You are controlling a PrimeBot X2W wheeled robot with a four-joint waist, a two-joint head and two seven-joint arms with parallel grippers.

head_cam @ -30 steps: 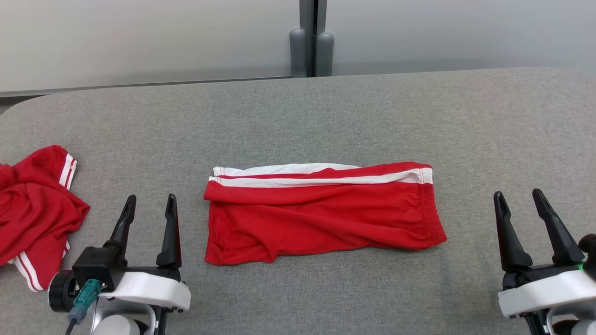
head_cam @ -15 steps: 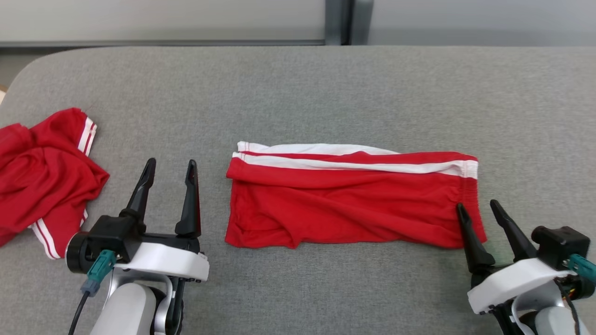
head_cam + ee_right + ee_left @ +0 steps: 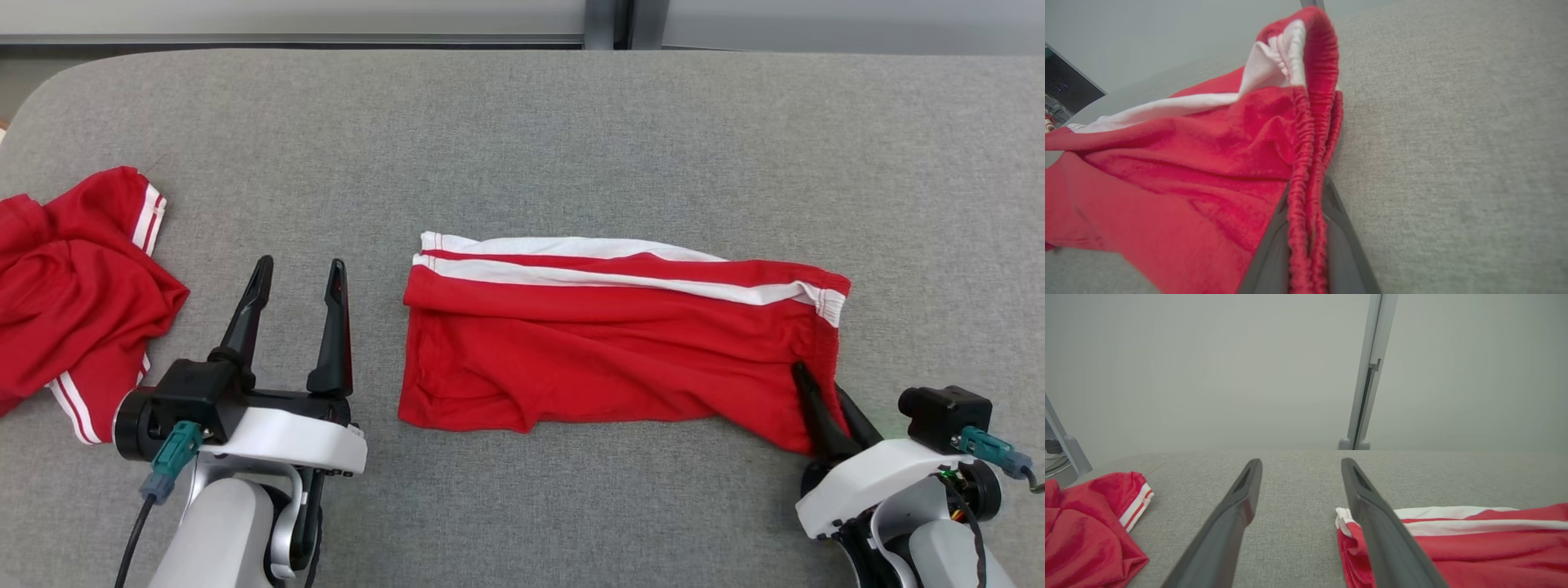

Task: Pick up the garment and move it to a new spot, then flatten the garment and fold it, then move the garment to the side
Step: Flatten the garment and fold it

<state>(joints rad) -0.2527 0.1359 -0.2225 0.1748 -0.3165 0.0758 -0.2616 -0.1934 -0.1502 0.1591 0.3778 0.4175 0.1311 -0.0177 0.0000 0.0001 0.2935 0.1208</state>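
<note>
Garment (image 3: 604,351) lay flattened, apparently folded, mid-counter (image 3: 522,122). Right claw (image 3: 816,382) pinched shut on waistband corner; left claw (image 3: 300,265) gaped wide, empty, just beside hem. Judged: folding near done, move aside pending. 1 other red garment (image 3: 73,286) far left.

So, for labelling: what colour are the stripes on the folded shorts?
White, on red shorts; clearest in the head view.
</note>
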